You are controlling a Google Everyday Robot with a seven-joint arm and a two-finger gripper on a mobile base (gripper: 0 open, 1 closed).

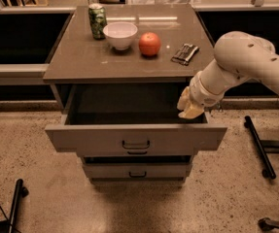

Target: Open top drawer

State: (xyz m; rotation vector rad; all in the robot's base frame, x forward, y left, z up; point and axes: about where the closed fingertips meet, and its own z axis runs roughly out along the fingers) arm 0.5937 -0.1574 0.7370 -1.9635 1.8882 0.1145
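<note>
The top drawer [100, 139] of the grey-brown cabinet stands pulled far out, its inside dark and empty as far as shows. Its small dark loop handle [136, 144] sits at the centre of the front panel. My gripper [188, 107] hangs at the end of the white arm, above the drawer's right front corner and just under the cabinet top's edge. It is apart from the handle and holds nothing that I can see. Two narrower drawers [137, 171] sit shut below.
On the cabinet top [80, 62] stand a green can [97, 20], a white bowl [120, 35], an orange fruit [149, 44] and a dark snack bar [185, 53]. Black chair legs [258, 147] lie on the floor at right; another dark leg [15, 203] lies at lower left.
</note>
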